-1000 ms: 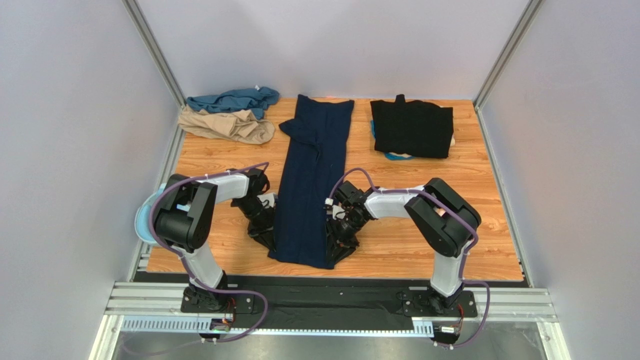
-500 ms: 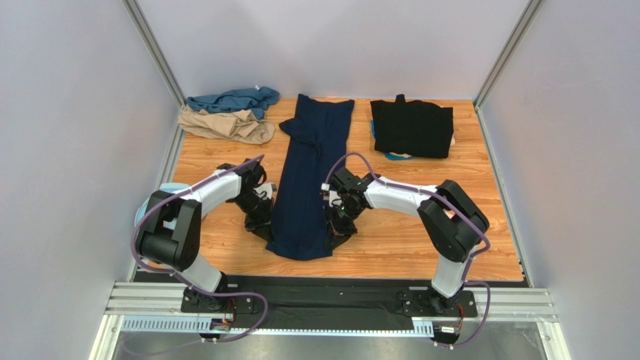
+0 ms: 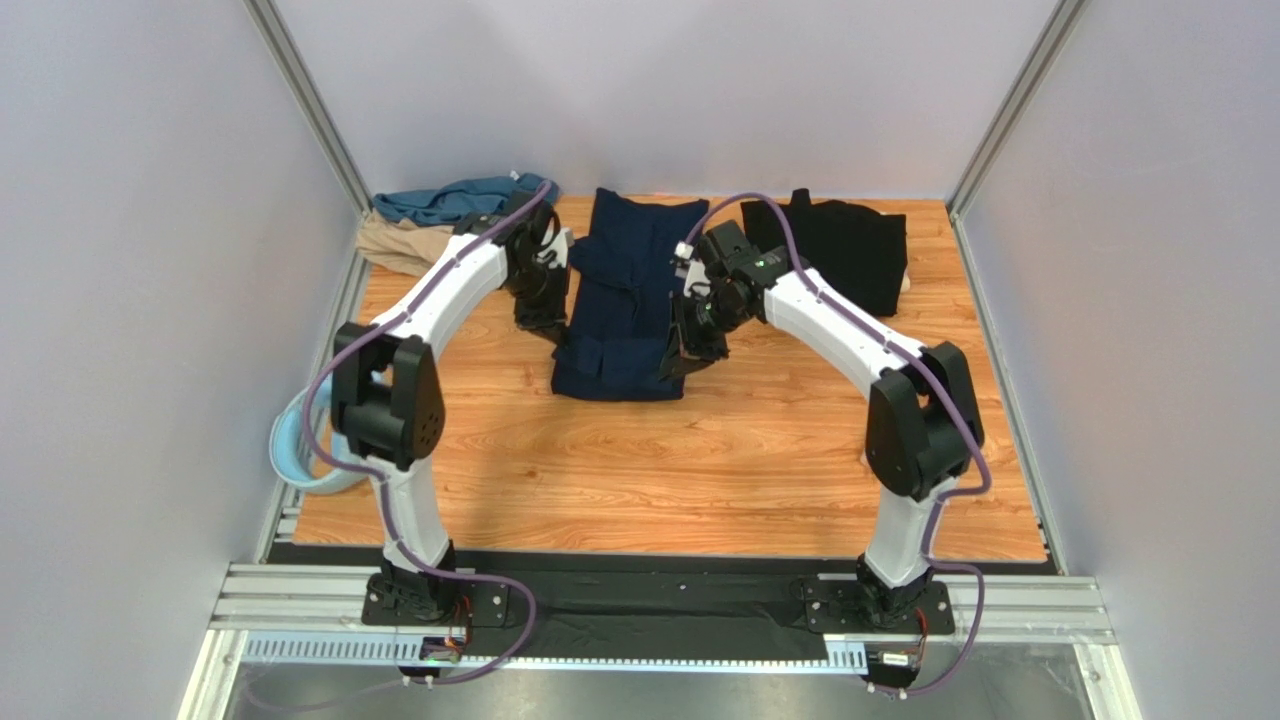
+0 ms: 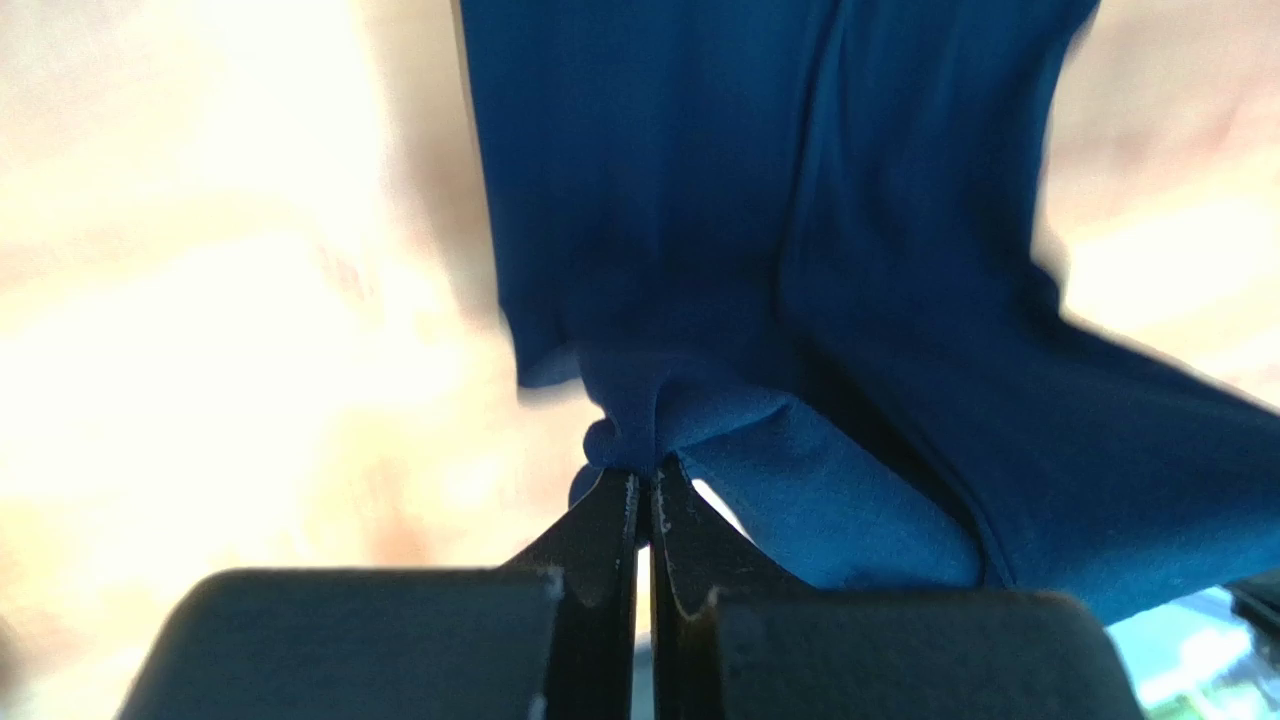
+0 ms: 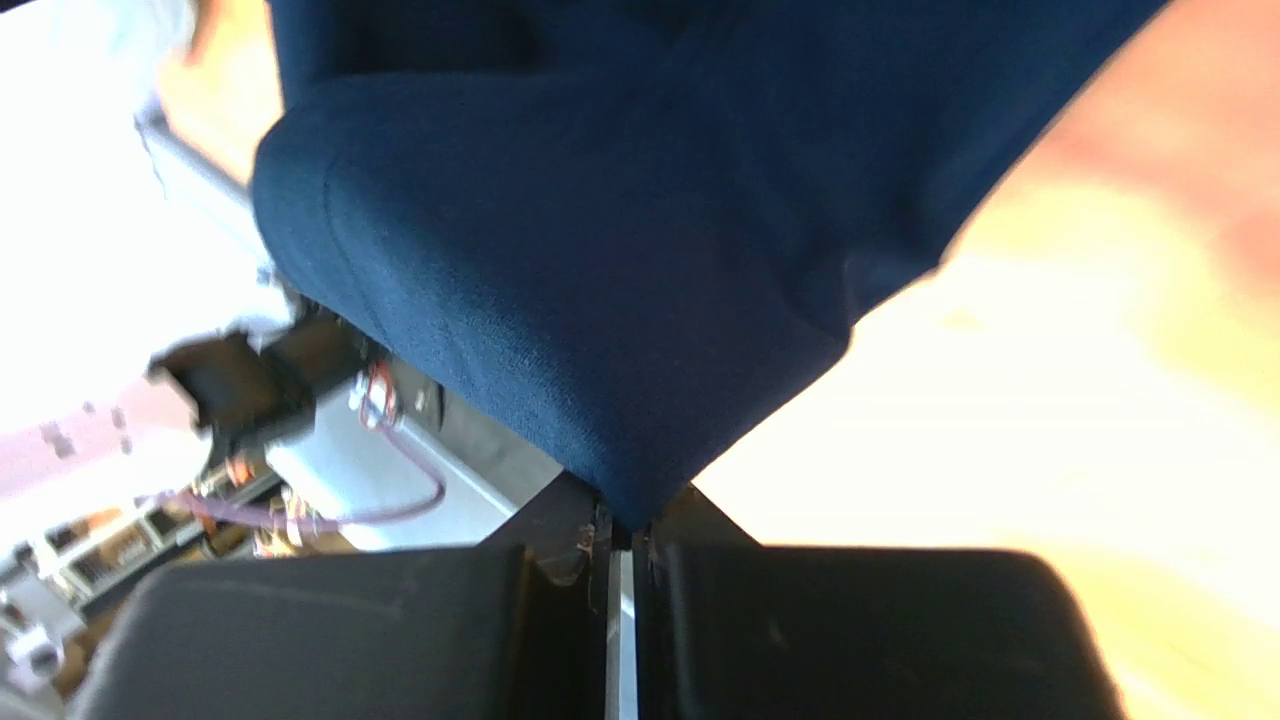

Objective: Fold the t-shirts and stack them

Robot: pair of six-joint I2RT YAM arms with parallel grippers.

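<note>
The dark navy t-shirt (image 3: 619, 300) lies at the far middle of the table, doubled over on itself. My left gripper (image 3: 546, 318) is shut on its left edge; the left wrist view shows the fingers (image 4: 649, 477) pinching a bunch of navy cloth (image 4: 781, 225). My right gripper (image 3: 687, 342) is shut on its right edge; the right wrist view shows the jaws (image 5: 624, 518) closed on a navy corner (image 5: 601, 270). The black t-shirt (image 3: 842, 252) lies folded at the far right. The teal t-shirt (image 3: 451, 198) and tan t-shirt (image 3: 403, 240) lie crumpled at the far left.
A pale blue plastic ring (image 3: 290, 446) sits off the table's left edge beside the left arm. Both arms reach far across the wooden table (image 3: 676, 480). Grey walls close in on the left, right and back.
Both grippers have moved from the near part of the table to the far part, carrying the navy shirt's near end over itself. The shirt went from a long strip to half its length.
</note>
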